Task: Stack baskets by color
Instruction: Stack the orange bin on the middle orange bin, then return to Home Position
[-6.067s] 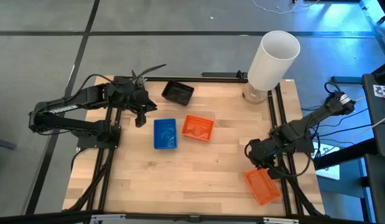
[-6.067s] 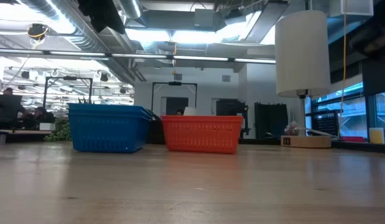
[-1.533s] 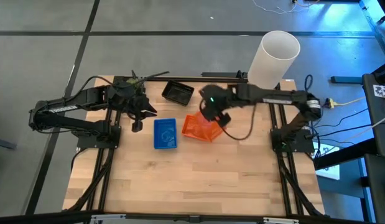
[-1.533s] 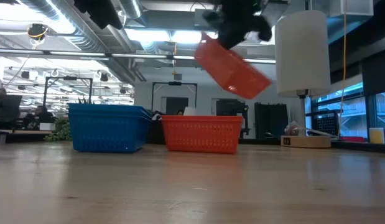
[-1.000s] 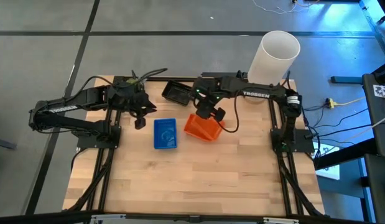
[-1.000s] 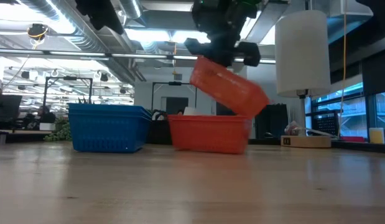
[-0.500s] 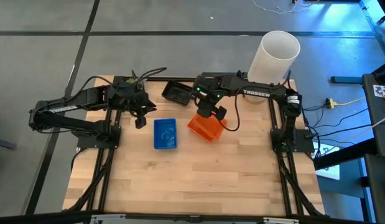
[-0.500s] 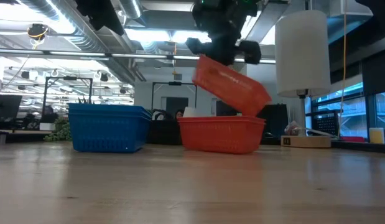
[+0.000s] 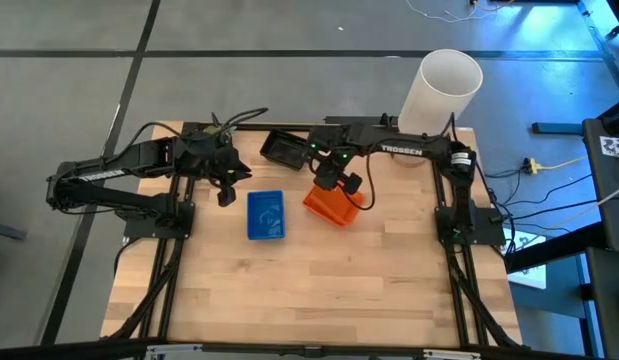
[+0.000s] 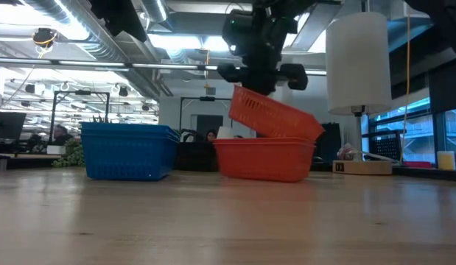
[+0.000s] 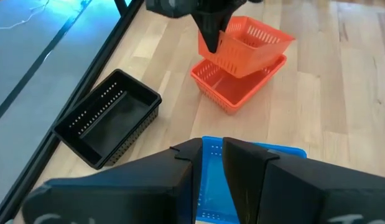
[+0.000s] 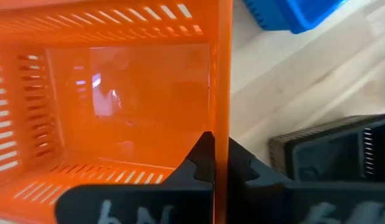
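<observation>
held orange basket [image 10: 275, 115] now lower, tilted into the orange basket on table [image 9: 319, 280].

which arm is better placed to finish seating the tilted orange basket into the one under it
Right. The right gripper is shut on the tilted orange basket's rim, directly over the lower orange basket. The left gripper hangs away, near the blue basket.

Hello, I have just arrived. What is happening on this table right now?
The right gripper is shut on the rim of an orange plastic mesh basket and holds it tilted, one end resting in a second orange basket on the wooden table, so it is not yet nested flat. The left gripper waits above the table beside a blue mesh basket. A black mesh basket sits near the far edge.
</observation>
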`<state>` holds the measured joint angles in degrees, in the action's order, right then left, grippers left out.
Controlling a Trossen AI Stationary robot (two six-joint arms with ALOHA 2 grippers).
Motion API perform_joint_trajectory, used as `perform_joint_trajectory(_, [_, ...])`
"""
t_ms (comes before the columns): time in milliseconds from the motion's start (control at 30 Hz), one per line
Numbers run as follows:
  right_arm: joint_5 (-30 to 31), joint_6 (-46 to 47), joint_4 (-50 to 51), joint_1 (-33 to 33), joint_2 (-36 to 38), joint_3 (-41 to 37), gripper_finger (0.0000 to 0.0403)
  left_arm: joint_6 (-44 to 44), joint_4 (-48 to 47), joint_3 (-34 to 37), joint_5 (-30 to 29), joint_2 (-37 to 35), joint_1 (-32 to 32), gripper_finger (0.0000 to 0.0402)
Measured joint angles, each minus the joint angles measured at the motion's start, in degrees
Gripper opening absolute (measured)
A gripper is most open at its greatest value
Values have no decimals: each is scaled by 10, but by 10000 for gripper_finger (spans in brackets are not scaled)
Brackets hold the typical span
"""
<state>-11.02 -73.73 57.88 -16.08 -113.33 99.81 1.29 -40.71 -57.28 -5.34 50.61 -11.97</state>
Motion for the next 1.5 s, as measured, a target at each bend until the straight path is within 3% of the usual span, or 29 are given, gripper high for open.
perform_joint_trajectory(233, [0, 3, 3, 0, -13, 0, 20, 3, 0, 0, 0, 0, 0, 55])
perform_joint_trajectory(533, [0, 77, -18, 15, -13, 0, 79, 3, 0, 0, 0, 0, 0, 55])
perform_joint_trajectory(767, [67, 79, 0, 37, -13, 25, 94, 3, -2, 0, 0, 0, 0, 55])
perform_joint_trajectory(1267, [89, 345, 163, 40, -13, 224, 85, 40, -9, 0, 15, 0, 0, 55])
perform_joint_trajectory(1500, [95, 436, 267, 42, -12, 328, 7, 13, -22, 0, 46, -5, 6, 28])
